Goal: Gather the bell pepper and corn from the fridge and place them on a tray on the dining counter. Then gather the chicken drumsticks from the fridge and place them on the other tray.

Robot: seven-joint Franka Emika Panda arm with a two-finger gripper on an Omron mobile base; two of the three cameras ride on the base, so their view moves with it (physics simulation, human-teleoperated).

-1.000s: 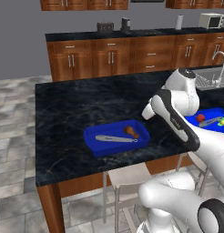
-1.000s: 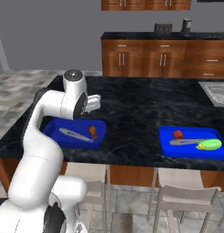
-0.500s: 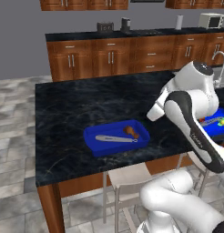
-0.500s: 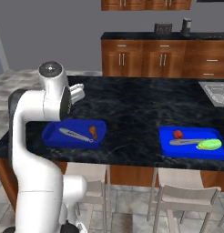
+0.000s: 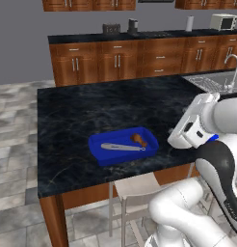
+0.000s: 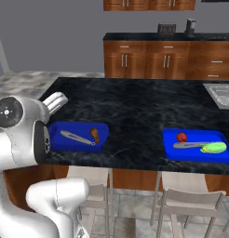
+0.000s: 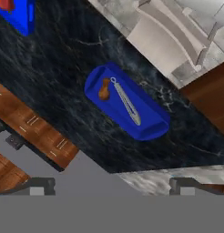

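Blue trays lay on the black marbled dining counter [image 6: 135,100], both along its near edge and well apart. One tray [image 6: 78,136], by the counter's near left corner in the right base view, carried a thin silver utensil [image 6: 77,137] and one orange-brown chicken drumstick [image 6: 94,135] at the tray's right end, just beside the utensil's tip. The other tray [image 6: 198,153], toward the near right corner, carried the red bell pepper [image 6: 182,137], the pale green corn [image 6: 214,147] near its right edge and a second utensil [image 6: 189,145] between them.

One drumstick could be made out on the tray, so by my reading a second piece was yet to be fetched from the fridge. The risks ahead looked like these: the arm's big white elbow stood back from the counter, well clear of that tray, but a wide swing toward the fridge could clip the rim and push the tray off the edge; a drumstick is rounded and tapered, so a pinch taken off-centre could let it roll or slip out on the way back; and a release over the utensil could leave the piece tipped against it or over the rim.

The gripper [image 7: 112,184] was spread as wide as it goes, nothing between its fingers, touching nothing. It hung high above the counter, looking down on the drumstick tray.
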